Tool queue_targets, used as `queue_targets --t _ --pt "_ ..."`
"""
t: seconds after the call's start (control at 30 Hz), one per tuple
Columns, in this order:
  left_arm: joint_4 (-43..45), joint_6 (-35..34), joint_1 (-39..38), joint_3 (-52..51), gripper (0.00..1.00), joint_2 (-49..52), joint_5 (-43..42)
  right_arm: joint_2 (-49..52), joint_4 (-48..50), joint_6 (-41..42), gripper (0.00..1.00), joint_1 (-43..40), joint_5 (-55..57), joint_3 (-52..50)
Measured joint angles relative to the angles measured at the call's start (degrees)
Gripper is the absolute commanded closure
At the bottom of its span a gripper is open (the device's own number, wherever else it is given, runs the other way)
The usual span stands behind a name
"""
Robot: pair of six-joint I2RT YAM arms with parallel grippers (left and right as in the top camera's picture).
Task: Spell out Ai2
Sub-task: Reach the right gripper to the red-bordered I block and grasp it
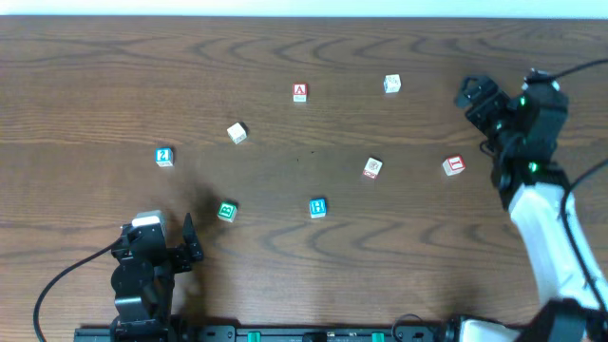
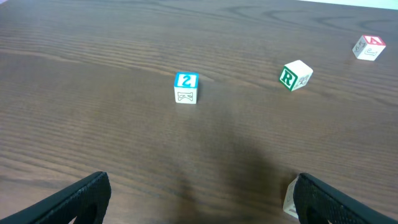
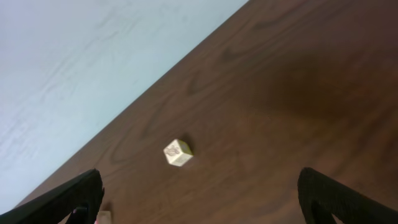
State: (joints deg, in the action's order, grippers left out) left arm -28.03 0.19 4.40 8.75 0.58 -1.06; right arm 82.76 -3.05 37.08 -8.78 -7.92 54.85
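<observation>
1. Table [image 1: 76, 76]: the blocks are scattered well apart and nothing tall stands in the way, so reaching is easy. The real risk I see is mixing up letters.
2. Right arm [image 1: 551, 237]: it's up at the far right. The right gripper [image 1: 472, 95] is spread wide and holds nothing. A pale block [image 1: 391, 85] sits to its left near the far edge. I can't read its face, so grabbing it on a guess could put a wrong letter in the word.
3. Left gripper [image 2: 202, 186]: near left, fingers wide apart, also empty. A green block [image 1: 226, 211] sits just beside its right finger [image 2: 342, 202], half hidden in the wrist view. Any move forward and to the right could clip it and send it skidding.
4. Task blocks:
   - The A block [image 1: 299, 92] is far, about middle.
   - The 2 block [image 2: 186, 87] is out on the left, straight ahead of the left gripper.
   - The blue block [image 1: 317, 207] near the middle might be the i, but it could be an H, and I can't tell from here.
5. Extras:
   - The R block [image 2: 295, 76] sits between the 2 and the A, so a sloppy slide of either could bump it.
   - A white block [image 1: 372, 168] and a red block [image 1: 454, 166] lie right of middle, roughly where a row could end up.
</observation>
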Motion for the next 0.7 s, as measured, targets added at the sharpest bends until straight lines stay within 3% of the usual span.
queue_targets --t 0.37,0.7 --pt "0.0 0.0 0.0 0.0 0.05 0.0 0.0 4.5 -9.1 0.4 0.01 0.0 -9.1 2.7" --pt "0.0 0.0 0.0 0.0 0.05 0.0 0.0 5.9 -27.8 15.6 0.04 0.0 -0.5 2.8"
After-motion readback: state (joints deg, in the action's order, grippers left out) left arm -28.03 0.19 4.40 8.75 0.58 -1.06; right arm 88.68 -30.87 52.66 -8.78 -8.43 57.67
